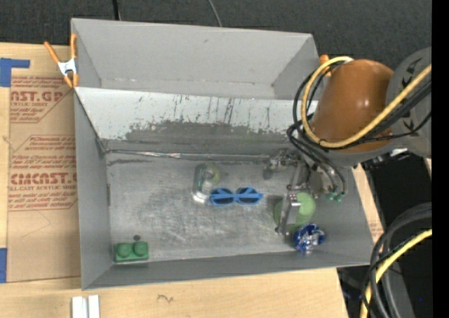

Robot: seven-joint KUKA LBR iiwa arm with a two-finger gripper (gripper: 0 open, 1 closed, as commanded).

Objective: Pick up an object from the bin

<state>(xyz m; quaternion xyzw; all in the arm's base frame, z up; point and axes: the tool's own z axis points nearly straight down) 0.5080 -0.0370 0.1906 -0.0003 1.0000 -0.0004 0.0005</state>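
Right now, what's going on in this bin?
The robot's tool is down at the right end of the grey bin, right against a green ball. Whether it has hold of the ball I cannot tell. A blue-and-white wad lies just below the tool in the view. Blue glasses and a clear cup lie near the middle. A green block sits in the lower left corner.

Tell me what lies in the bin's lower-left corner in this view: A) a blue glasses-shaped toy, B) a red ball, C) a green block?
C: a green block sits alone in that corner of the bin.
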